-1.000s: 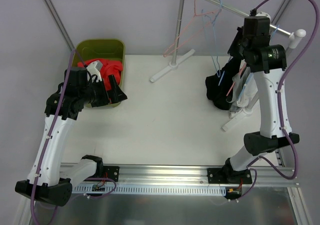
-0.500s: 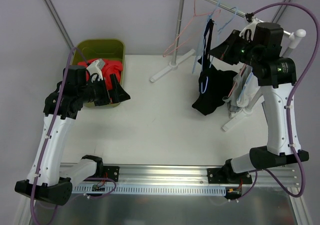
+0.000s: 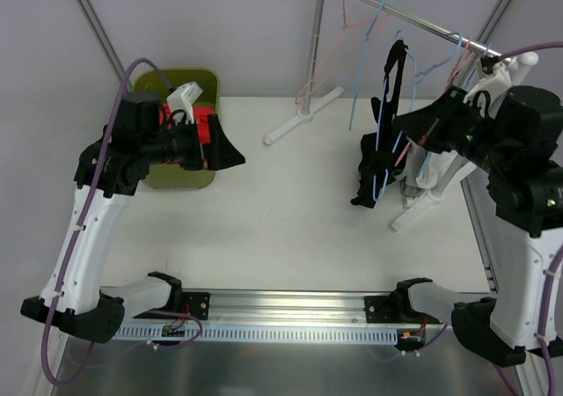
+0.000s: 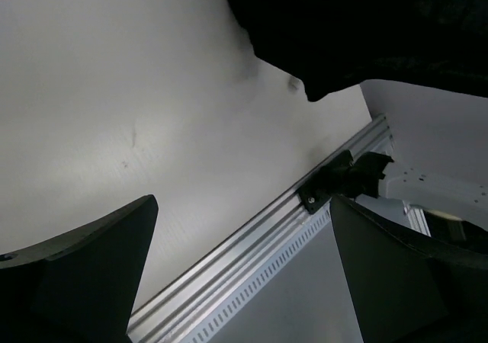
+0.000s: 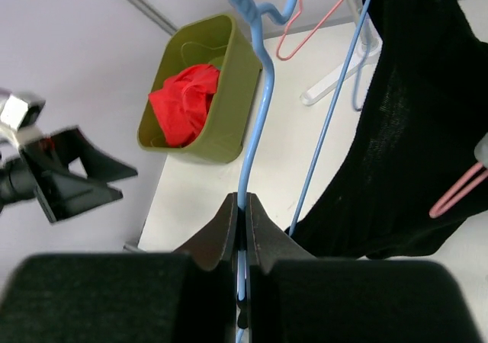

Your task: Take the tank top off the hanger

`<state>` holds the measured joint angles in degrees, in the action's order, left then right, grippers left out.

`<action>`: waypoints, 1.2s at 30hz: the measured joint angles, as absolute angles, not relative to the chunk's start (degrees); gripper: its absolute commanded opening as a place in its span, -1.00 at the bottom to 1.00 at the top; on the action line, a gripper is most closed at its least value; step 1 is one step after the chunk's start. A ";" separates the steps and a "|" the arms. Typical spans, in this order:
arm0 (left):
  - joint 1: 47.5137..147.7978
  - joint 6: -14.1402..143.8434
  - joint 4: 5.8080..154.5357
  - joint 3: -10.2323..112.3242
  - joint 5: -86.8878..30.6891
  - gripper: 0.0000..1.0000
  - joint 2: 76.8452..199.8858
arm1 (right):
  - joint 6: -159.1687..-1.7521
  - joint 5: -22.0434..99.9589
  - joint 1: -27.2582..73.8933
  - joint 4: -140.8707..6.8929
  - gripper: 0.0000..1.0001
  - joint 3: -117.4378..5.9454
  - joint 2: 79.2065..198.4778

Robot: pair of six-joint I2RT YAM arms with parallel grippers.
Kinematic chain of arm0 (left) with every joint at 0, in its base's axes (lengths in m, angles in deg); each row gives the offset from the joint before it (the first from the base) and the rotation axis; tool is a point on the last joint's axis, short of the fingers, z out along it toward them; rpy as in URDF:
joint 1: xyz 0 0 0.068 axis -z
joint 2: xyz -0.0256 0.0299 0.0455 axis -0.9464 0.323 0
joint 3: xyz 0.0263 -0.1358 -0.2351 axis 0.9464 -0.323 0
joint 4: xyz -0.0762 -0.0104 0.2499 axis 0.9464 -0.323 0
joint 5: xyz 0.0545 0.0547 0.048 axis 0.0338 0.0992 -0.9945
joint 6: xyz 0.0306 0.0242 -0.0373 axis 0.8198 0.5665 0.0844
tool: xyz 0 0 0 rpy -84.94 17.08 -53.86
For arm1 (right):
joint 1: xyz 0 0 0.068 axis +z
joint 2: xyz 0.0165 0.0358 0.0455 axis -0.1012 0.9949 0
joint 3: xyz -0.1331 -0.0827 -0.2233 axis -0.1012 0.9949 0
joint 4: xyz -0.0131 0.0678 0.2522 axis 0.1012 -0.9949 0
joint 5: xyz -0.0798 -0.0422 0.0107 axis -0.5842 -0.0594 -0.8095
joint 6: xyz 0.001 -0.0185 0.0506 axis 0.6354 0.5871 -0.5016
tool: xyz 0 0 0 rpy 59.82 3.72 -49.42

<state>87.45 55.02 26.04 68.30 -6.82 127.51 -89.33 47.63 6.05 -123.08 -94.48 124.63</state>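
The black tank top hangs in the air on a blue wire hanger, over the right half of the table. My right gripper is shut on the hanger's wire. In the right wrist view the blue hanger runs up from between the closed fingers of the right gripper, and the tank top drapes to the right. My left gripper stands open and empty beside the bin, apart from the garment. In the left wrist view the left gripper looks over the table toward the dark tank top.
A green bin with a red cloth sits at the back left. The white clothes rack at the back carries a pink hanger and other blue hangers. The metal rail lines the near edge.
My right arm has swung the hanger with the tank top out from the rack's right end and raised it toward the table's middle. My left gripper rose from the bin and shifted right.
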 measured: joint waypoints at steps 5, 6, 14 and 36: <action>100.78 56.27 26.82 82.53 -8.66 0.97 136.63 | -82.73 55.06 6.03 -129.75 -0.99 -95.48 119.85; 102.86 56.62 26.72 85.42 -9.14 0.97 138.35 | -80.72 57.23 6.03 -131.21 -0.99 -95.27 118.80; 113.55 62.45 29.14 108.70 -12.98 0.97 151.18 | -71.89 72.13 6.05 -137.85 -0.99 -90.13 107.17; 126.99 72.05 41.36 108.61 -17.57 -1.00 156.32 | -72.61 84.53 6.44 -138.42 -1.00 -97.39 107.34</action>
<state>126.99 72.05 41.36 108.61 -17.57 156.32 -72.61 84.53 6.44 -138.42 -97.39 107.34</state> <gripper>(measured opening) 0.043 0.032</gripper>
